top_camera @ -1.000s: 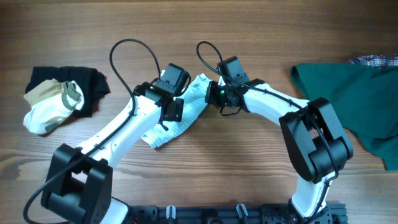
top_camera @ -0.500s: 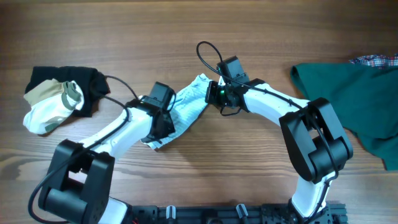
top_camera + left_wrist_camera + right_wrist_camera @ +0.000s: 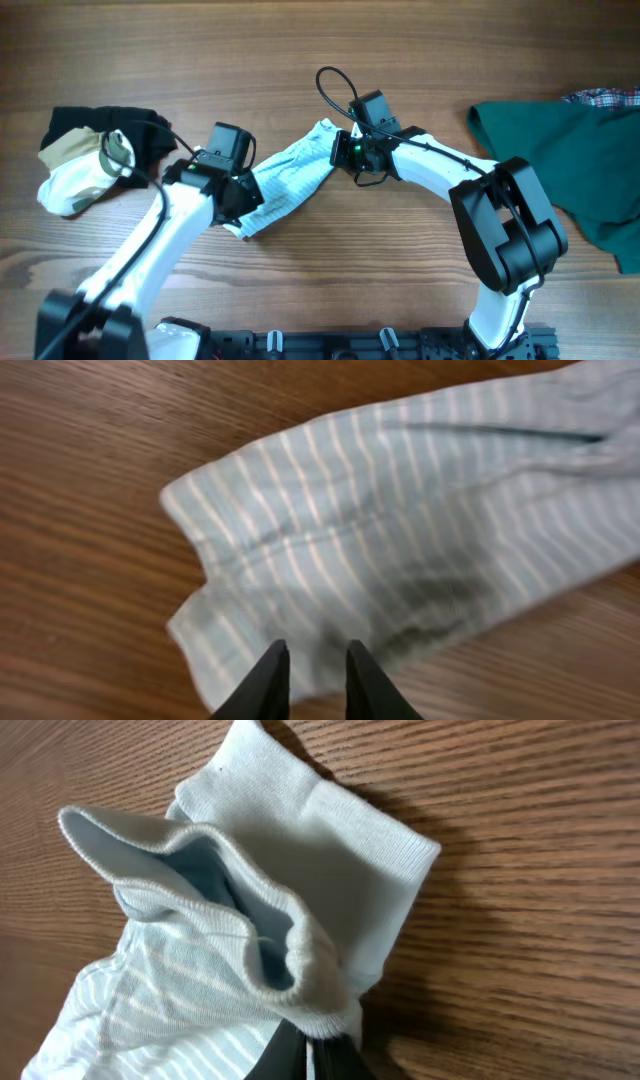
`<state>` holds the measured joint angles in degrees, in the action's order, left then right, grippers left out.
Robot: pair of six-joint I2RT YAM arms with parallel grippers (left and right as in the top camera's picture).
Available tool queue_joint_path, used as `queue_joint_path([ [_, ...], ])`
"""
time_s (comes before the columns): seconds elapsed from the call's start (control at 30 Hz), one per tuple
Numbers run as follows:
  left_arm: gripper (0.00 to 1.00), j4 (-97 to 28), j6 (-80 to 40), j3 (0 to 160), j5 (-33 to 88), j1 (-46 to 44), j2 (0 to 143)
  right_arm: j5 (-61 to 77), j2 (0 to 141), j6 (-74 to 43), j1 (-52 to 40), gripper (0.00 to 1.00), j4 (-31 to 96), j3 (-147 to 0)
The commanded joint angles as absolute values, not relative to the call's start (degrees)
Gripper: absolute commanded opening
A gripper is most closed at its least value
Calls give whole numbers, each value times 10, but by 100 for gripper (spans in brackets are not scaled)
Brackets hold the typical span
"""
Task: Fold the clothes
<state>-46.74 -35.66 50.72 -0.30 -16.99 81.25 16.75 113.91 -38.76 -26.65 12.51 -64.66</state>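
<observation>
The wooden table [image 3: 300, 50] under me is brown with a long grain, and nothing of the room beyond it shows. The striped garment [image 3: 290, 180] lies near the middle of the table, stretched slantwise between my two arms. My right gripper [image 3: 310, 1055] is closed on its upper end, pinching a bunched white ribbed cuff. My left gripper [image 3: 312, 682] sits at the garment's lower edge with only a narrow gap between its fingers; I cannot tell whether any cloth is caught there. At the left edge of the table a black garment [image 3: 140, 135] lies heaped with a white and tan one [image 3: 75, 175] on it. At the right lies a dark green garment [image 3: 560, 160], with a plaid cloth [image 3: 605, 97] beside it.
</observation>
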Motion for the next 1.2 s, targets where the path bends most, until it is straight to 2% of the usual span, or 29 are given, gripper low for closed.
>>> queue_joint_path([
  [0.0, 20, -502, -350, 513, -4, -182, 792, 143, 1149, -381, -265, 4, 136, -646],
  [0.17, 22, -491, -382, 463, 2, -190, 808, 143, 1149, -381, -265, 4, 136, -646],
  [0.33, 21, -393, -397, 399, 8, -186, 837, 143, 1149, -381, -265, 4, 136, -646],
  [0.43, 14, -342, -415, 378, 6, -171, 876, 143, 1149, -382, -265, 4, 137, -646],
  [0.57, 12, -322, -409, 379, 6, -164, 891, 143, 1149, -375, -265, 5, 134, -646],
  [0.7, 16, -335, -407, 390, 6, -164, 867, 144, 1147, -369, -255, 6, 137, -646],
  [0.87, 20, -347, -403, 391, 6, -164, 842, 168, 1136, -376, -238, 4, 187, -646],
  [1.17, 24, -345, -394, 391, 4, -164, 839, 185, 1065, -392, -235, 5, 364, -646],
])
